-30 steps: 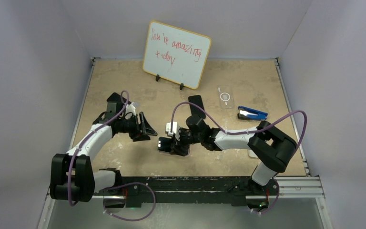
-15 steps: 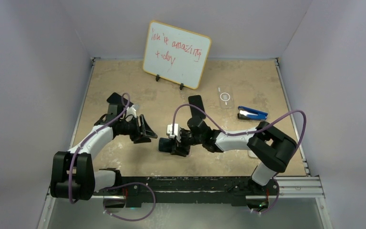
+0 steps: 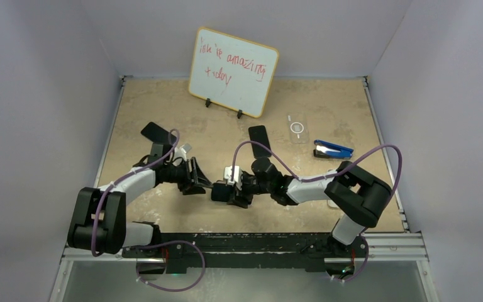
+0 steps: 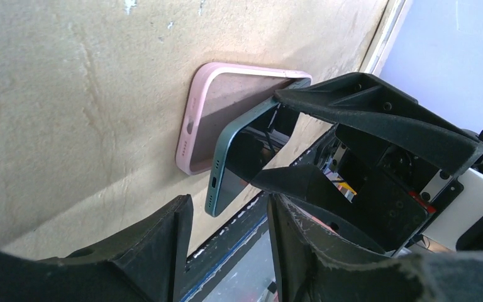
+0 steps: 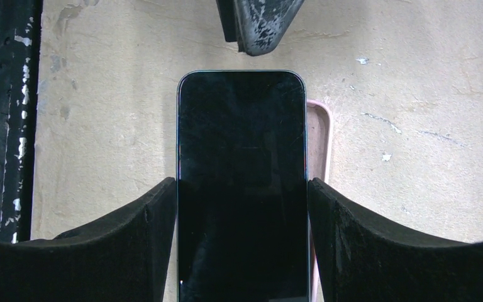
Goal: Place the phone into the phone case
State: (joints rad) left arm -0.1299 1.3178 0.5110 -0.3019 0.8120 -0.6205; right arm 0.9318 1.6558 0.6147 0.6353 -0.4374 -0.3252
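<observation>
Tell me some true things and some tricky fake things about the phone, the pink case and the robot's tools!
1. The right tool grips the phone by its long sides. True.
2. The phone lies flat inside the pink case. False: it is held tilted over the case.
3. The left tool is holding the pink case. False: it is open and grips nothing.
4. The whiteboard has red writing. True.
</observation>
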